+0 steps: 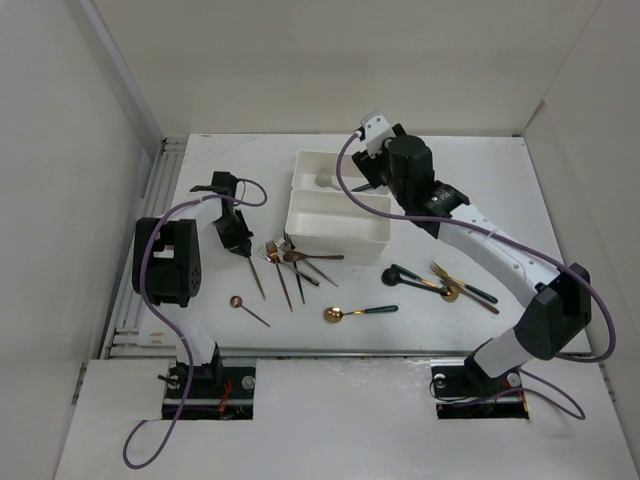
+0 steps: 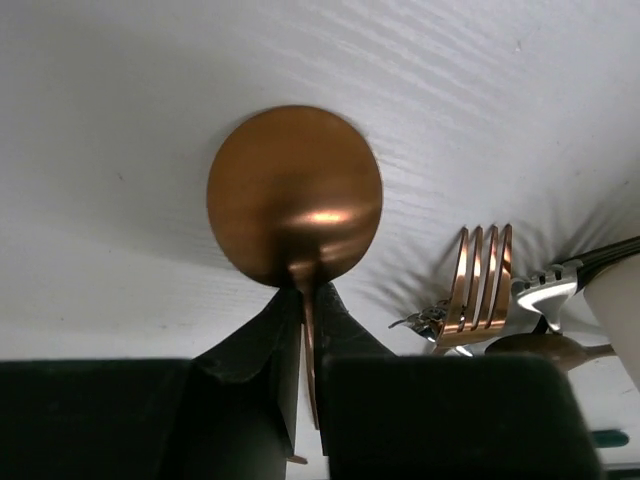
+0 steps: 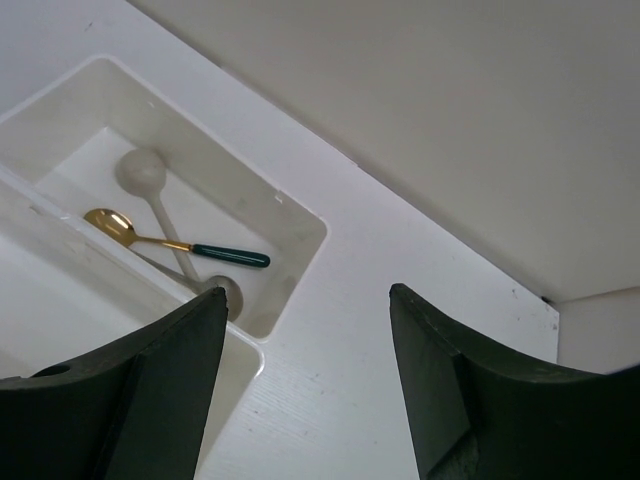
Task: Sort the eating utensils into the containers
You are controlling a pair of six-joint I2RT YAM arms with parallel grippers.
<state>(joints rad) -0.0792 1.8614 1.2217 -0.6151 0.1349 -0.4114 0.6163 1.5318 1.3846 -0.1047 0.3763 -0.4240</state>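
In the left wrist view I am clamping my left gripper (image 2: 305, 300) tight on the neck of a copper spoon (image 2: 295, 195). Its round bowl is sitting mid-frame just past my fingertips (image 2: 255, 340), over the white table (image 2: 120, 100); I cannot tell whether it is touching. A copper fork (image 2: 480, 280) is lying at the right of that frame.

In the overhead view, a small copper spoon (image 1: 238, 301) is lying left of centre. A cluster of forks (image 1: 283, 255) is lying just beside the near tray (image 1: 340, 240). A gold spoon (image 1: 335, 314) with a dark handle is resting below centre, and more utensils (image 1: 440, 283) are lying right of centre.

The far tray (image 3: 300, 215) is holding a pale spoon (image 3: 140, 170) and a green-handled spoon (image 3: 120, 225). My right gripper (image 3: 307, 300) is hanging by that tray's end, jaws spread wide and gripping nothing.
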